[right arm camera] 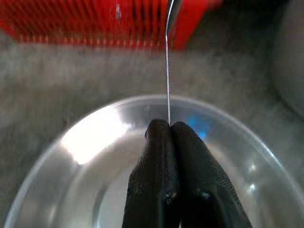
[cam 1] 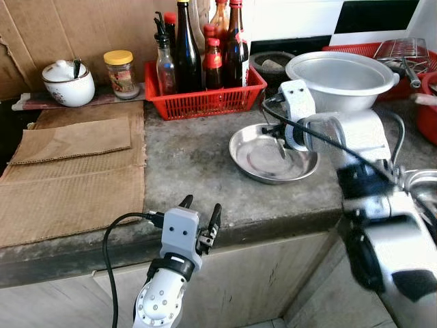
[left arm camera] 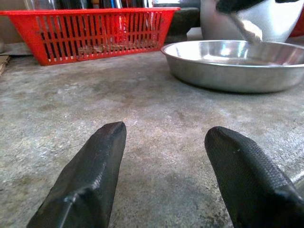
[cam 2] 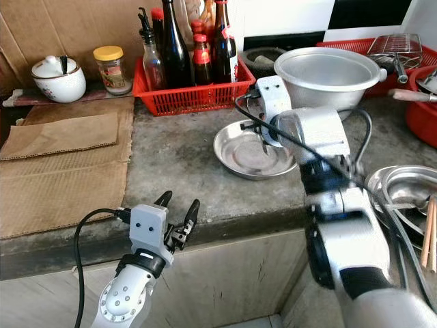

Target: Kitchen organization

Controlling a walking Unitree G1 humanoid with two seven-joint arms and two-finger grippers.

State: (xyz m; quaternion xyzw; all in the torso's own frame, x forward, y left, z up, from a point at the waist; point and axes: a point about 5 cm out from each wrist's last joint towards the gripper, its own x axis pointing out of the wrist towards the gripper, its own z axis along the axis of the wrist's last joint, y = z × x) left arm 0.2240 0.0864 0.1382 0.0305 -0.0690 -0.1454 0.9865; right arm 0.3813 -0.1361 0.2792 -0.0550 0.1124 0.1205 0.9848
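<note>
— While your right gripper [right arm camera: 170, 124] hangs over the shallow steel dish [cam 1: 254, 164], what has it got?

— Its two fingers are pressed flat together on a thin metal piece [right arm camera: 167, 71], seen edge-on, so you can't tell from here whether it's a spoon or a blade. The piece sticks out past the fingertips toward the red basket [cam 1: 205, 101]. The dish itself sits on the grey counter [cam 1: 191, 164], just in front of the basket and beside the big metal bowl [cam 1: 341, 76].

— And your left gripper [cam 1: 201, 205]?

— It's at the front edge of the counter, well apart from the dish, fingers [left arm camera: 90, 180] spread wide with nothing between them, only bare counter under them.

— What's around?

— You've got bottles [cam 1: 188, 48] standing upright in the red basket. To the left of it is a jar with a yellow lid [cam 1: 121, 72], then a white lidded pot [cam 1: 67, 82] against the cardboard backing. Flat pieces of cardboard [cam 1: 72, 171] cover the left part of the counter. At the far right there's a red tray with a wire rack [cam 1: 403, 49] in it, and in the right eye view another steel pan [cam 2: 403, 188] sits low at the right, with wooden chopsticks [cam 2: 429, 232] next to it
</note>
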